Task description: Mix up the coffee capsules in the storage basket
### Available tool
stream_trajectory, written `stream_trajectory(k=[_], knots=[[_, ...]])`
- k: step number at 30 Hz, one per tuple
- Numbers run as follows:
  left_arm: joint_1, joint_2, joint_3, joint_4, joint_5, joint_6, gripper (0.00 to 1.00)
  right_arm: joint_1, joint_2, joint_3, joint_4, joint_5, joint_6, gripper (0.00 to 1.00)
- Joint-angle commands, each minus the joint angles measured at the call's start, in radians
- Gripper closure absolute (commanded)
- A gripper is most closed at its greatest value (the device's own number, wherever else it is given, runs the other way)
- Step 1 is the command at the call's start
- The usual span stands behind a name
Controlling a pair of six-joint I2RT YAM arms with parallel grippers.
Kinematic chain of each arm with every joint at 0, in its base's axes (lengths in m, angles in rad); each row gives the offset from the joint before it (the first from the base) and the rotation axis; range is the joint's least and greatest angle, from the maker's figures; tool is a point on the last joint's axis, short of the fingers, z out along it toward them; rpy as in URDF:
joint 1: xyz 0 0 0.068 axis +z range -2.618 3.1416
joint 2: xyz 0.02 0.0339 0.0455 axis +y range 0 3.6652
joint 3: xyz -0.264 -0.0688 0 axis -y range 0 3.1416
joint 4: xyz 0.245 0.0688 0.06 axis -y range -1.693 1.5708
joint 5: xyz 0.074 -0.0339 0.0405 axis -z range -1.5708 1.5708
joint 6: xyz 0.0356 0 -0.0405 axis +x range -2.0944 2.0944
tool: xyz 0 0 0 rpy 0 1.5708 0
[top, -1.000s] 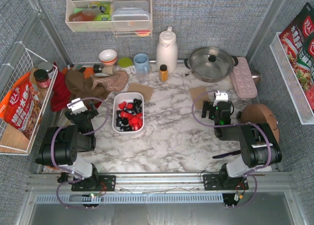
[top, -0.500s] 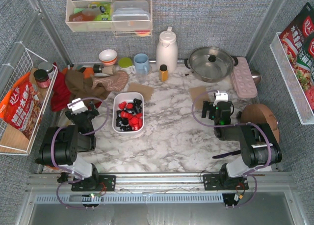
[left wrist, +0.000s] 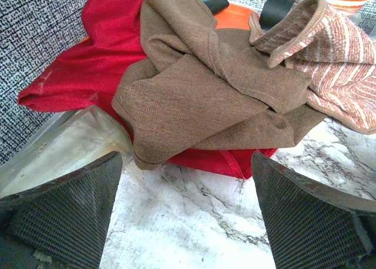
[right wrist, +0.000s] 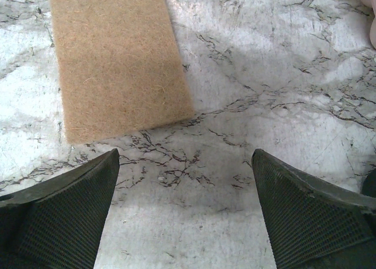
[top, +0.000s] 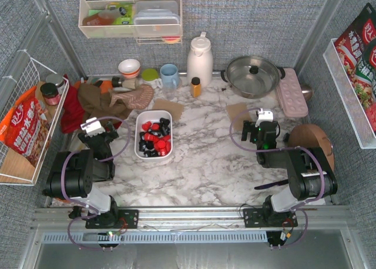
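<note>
While both arms (top: 76, 175) (top: 302, 172) crouch folded, both pincers (left wrist: 185, 158) (right wrist: 185, 155) gape.

Marble table (top: 205, 163): storage basket (top: 154, 157) centre-left, cloth heap (top: 111, 101) left, tan mats (top: 238, 112), pot (top: 252, 75), white jug (top: 200, 60) behind.

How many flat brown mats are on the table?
2. One mat lies just behind the storage basket; the other mat lies in front of the silver pot. More could hide under the cloths.

Illegible Chinese print, orange bag (top: 23, 131)
</note>
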Motion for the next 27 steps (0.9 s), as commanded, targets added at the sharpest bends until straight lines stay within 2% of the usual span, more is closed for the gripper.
stream_trajectory(k=[1, 27], knots=[[0.002, 0.002, -0.001, 0.018, 0.006, -0.007, 0.01, 0.000, -0.004, 0.008, 0.005, -0.003, 0.007, 0.01], [0.002, 0.002, -0.001, 0.017, 0.006, -0.008, 0.01, -0.002, 0.000, 0.014, -0.003, -0.005, 0.009, 0.01]])
